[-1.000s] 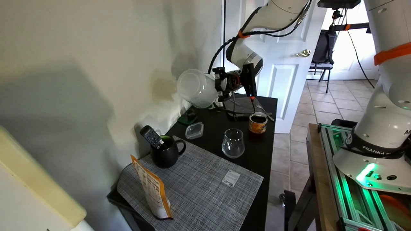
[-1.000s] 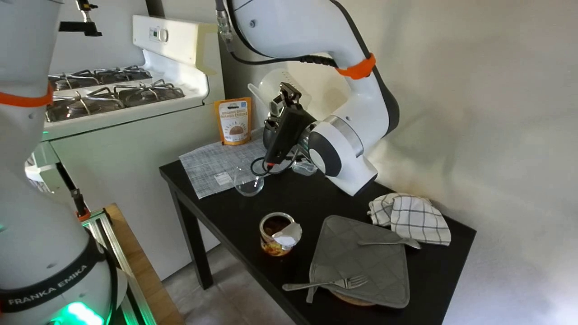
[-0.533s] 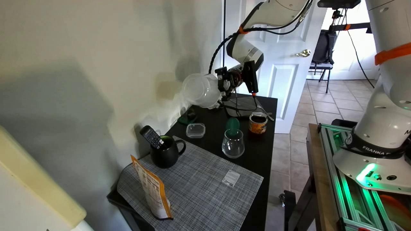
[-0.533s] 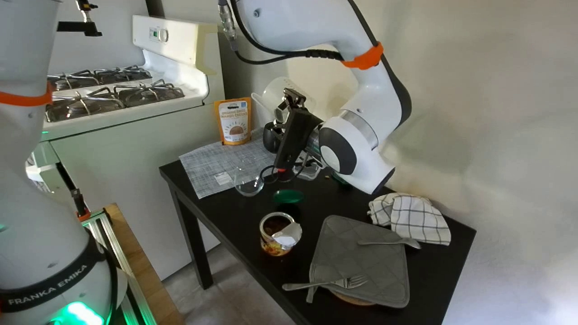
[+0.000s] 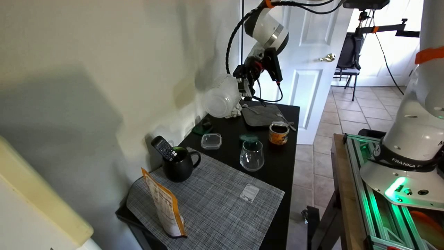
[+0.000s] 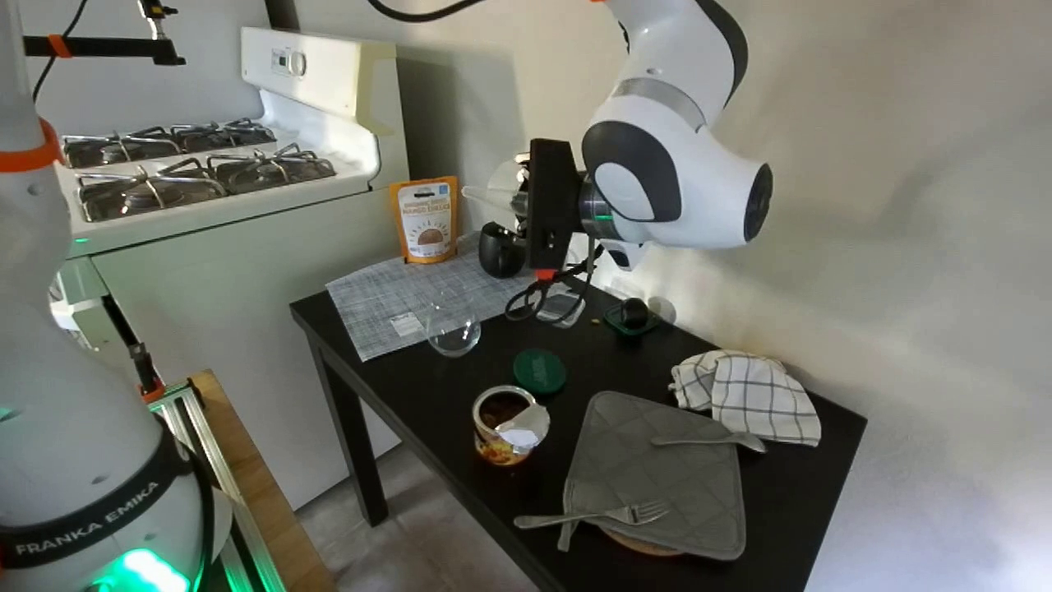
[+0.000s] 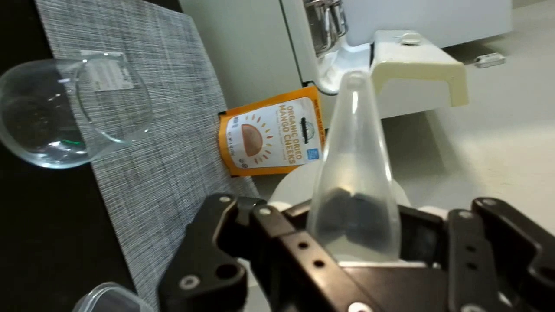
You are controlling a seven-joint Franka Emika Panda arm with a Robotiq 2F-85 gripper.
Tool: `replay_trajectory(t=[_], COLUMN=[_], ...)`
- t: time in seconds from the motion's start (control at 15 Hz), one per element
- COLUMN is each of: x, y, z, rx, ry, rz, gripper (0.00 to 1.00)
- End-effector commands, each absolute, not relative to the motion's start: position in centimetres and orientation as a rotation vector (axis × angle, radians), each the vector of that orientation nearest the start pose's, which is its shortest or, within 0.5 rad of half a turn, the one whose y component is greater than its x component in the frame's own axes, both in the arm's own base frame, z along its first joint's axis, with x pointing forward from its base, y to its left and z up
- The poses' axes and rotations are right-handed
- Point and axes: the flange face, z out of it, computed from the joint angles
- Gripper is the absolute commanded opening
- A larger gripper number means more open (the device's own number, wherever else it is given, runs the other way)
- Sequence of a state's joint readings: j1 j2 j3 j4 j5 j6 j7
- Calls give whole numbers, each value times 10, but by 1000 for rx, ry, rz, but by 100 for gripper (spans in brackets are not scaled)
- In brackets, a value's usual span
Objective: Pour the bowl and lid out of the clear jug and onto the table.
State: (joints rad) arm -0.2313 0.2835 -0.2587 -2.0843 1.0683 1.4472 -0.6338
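Jug (image 5: 222,97), translucent plastic, tilted midair, upper middle of an exterior view; pincer (image 7: 353,214) clamped on handle (image 7: 355,143). Clear tub (image 5: 211,141), green lid (image 6: 539,372) on surface (image 5: 277,162). Risk: slick handle could twist in grip, jug dropping onto them.

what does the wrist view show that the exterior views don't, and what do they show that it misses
Only the wrist view: a small white object, too small to name, right of the stove's back panel in that picture.

Only the exterior views: the green lid, opened can, checked cloth, grey pot holder with a fork lying across its edge, and the robot's base.

Shared: the end effector gripping the clear jug, the clear container, glass, mango pouch, placemat and black table.
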Motion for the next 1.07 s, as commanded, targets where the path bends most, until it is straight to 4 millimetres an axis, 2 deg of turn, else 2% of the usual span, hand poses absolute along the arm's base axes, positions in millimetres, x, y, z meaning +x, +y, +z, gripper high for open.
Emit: replay_trajectory(t=[0.0, 0.2, 0.4, 0.67, 0.8, 1.0], x=[482, 474, 469, 472, 478, 492], y=[-147, -157, -171, -187, -186, -176], z=[321, 323, 317, 311, 310, 309], rx=[-2057, -2207, -2351, -2538, -2630, -2775], ry=[352, 437, 542, 687, 758, 858], rz=[191, 191, 184, 158, 153, 144], gripper=[0, 0, 0, 0, 0, 0])
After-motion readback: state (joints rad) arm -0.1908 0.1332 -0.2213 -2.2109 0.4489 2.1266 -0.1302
